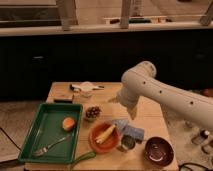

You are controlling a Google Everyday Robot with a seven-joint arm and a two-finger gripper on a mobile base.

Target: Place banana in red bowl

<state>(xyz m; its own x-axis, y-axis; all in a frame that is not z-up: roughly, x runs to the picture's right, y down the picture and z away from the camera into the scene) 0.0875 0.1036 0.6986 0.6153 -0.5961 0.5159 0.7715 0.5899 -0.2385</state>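
The pale-yellow banana point(105, 134) lies inside the orange-red bowl point(95, 141), near the front middle of the wooden table. My white arm reaches in from the right, and the gripper point(130, 111) hangs above the table just behind and to the right of the bowl. It is apart from the banana and nothing shows in it.
A green tray point(37, 127) at the left holds a round orange fruit point(68, 124) and a fork point(50, 145). A long green vegetable point(82, 159) lies at the front edge. A small bowl of dark berries point(92, 112), a blue-grey packet point(129, 129), a can point(127, 143) and a maroon bowl point(159, 151) stand nearby.
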